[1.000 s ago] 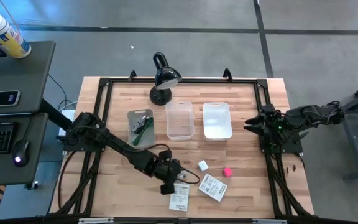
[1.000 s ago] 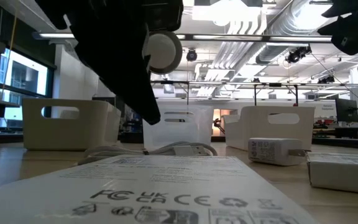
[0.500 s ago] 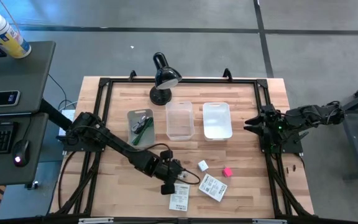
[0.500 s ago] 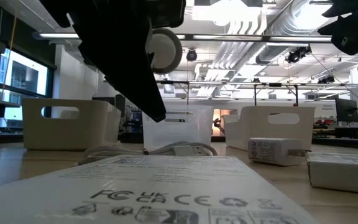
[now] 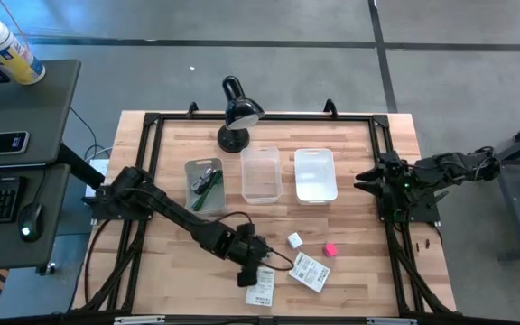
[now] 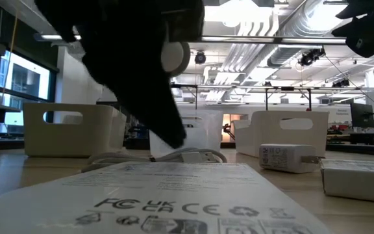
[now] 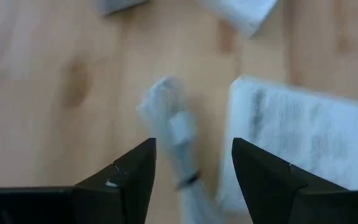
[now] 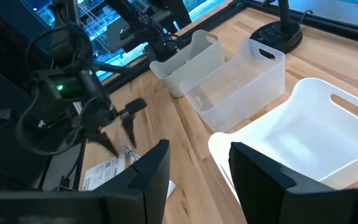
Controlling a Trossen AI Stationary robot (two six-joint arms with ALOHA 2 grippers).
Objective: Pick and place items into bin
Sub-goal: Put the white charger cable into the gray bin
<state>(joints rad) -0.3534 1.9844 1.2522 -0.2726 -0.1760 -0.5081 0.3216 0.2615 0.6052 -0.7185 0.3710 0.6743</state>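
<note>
The table point(image 5: 170, 253) is light brown wood w/ darker streaks and a black frame round its edge, and near the bottom middle of the high view lie two white packets point(image 5: 310, 271) w/ small black print, a white block point(image 5: 294, 240) and a tiny pink cube point(image 5: 329, 249). In the middle sit 3 bins: a grey bin point(image 5: 204, 183) w/ green and black bits inside, a see-thru clear bin point(image 5: 261, 173) and a white bin point(image 5: 315, 174), w/ a black lamp point(image 5: 238, 113) above them. Both arms are black, the cord point(image 7: 176, 134) in the left wrist view is pale grey, and at the upper left a white bottle point(image 5: 5, 51) has a yellow and blue label.
</note>
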